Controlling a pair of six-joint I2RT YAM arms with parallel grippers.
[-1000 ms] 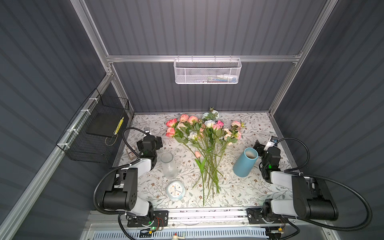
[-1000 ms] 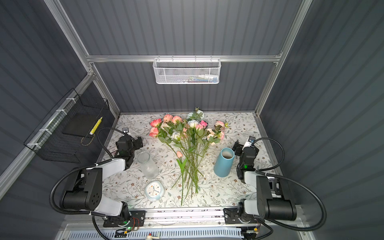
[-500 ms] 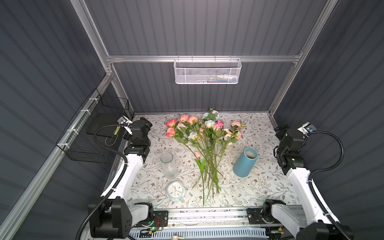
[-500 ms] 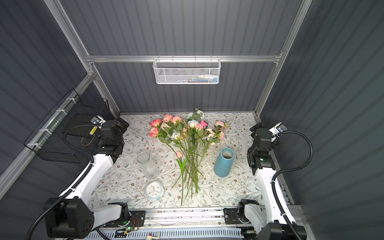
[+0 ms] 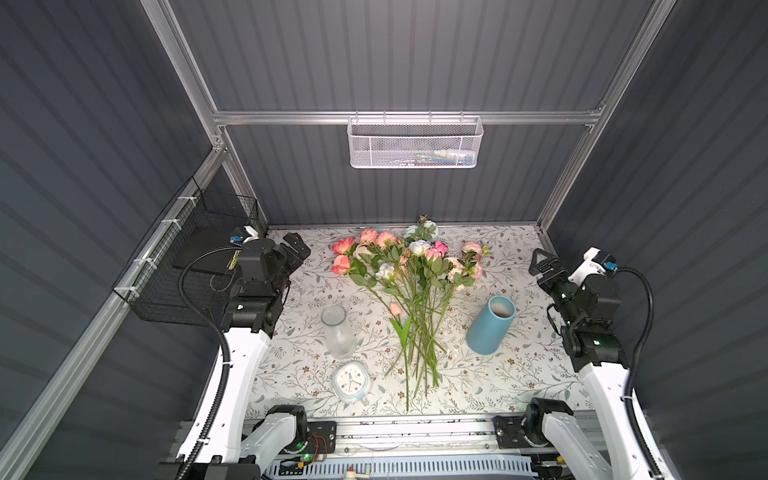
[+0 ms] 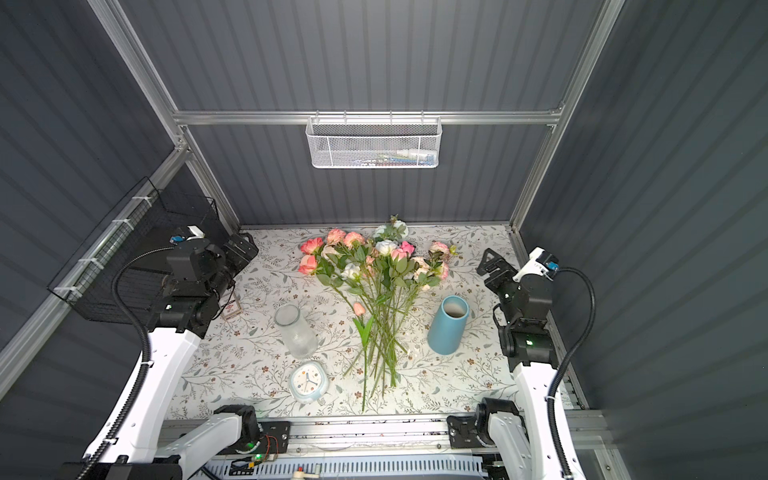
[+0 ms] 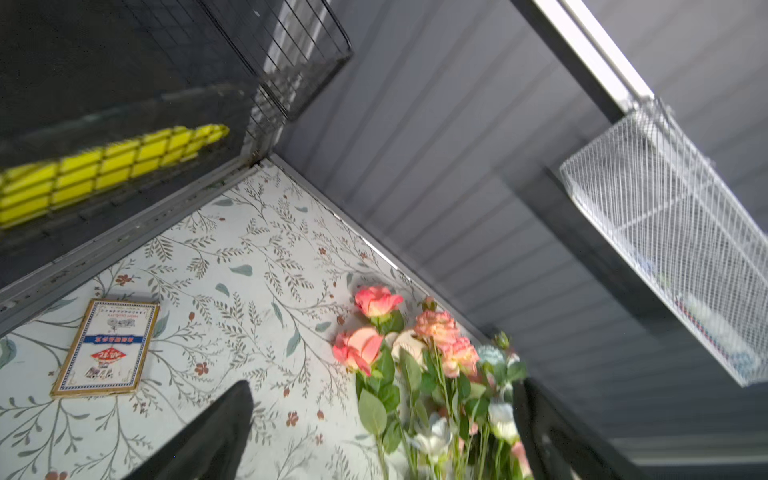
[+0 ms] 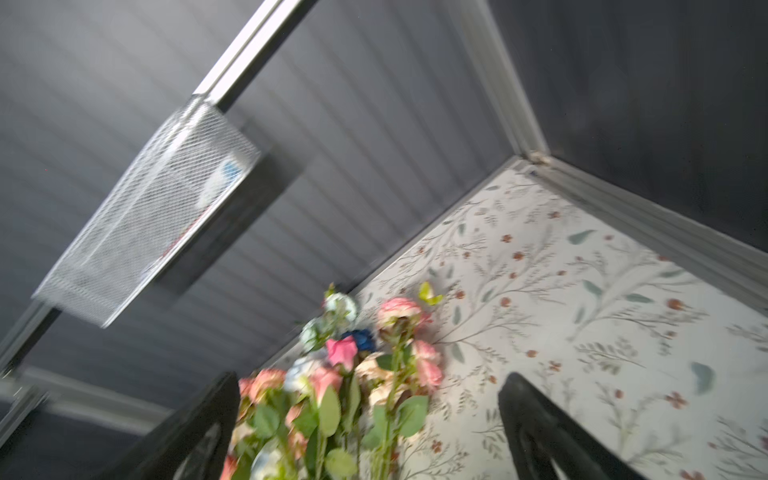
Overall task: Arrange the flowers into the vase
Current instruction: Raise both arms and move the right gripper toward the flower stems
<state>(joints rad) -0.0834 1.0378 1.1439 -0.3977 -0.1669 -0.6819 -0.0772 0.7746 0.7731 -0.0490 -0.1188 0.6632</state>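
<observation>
Compared against the frames from a second back. Found both arms unfolded from a low tucked pose at the near edge and raised high. Logged left gripper [image 5: 296, 248] far to the left of the blue vase [image 5: 490, 326], up beside the black wire basket [image 5: 166, 282]. Logged right gripper [image 5: 545, 266] to the right of the blue vase and farther back, clear of the tabletop [image 5: 519, 374]. Checked both wrist views: confirmed jaws spread wide on each gripper, with nothing between them. Saw motion blur in the right wrist view; taken as a sign of an arm still swinging.

Found no change to the flowers [image 5: 409, 282]. Seen lying flat in one fanned bunch just left of the blue vase, heads toward the back wall, stem ends toward the near edge, none lifted. Noted a clear glass vase [image 5: 338, 332] upright farther left of the blue vase, beyond the bunch. Saw nothing inside either vessel. Cannot tell which is the intended target.

Judged as a start-up move only, with no stem placed yet. Expect next a descent onto a single stem. Flagged a risk of crossed stems dragging neighbours along.
</observation>
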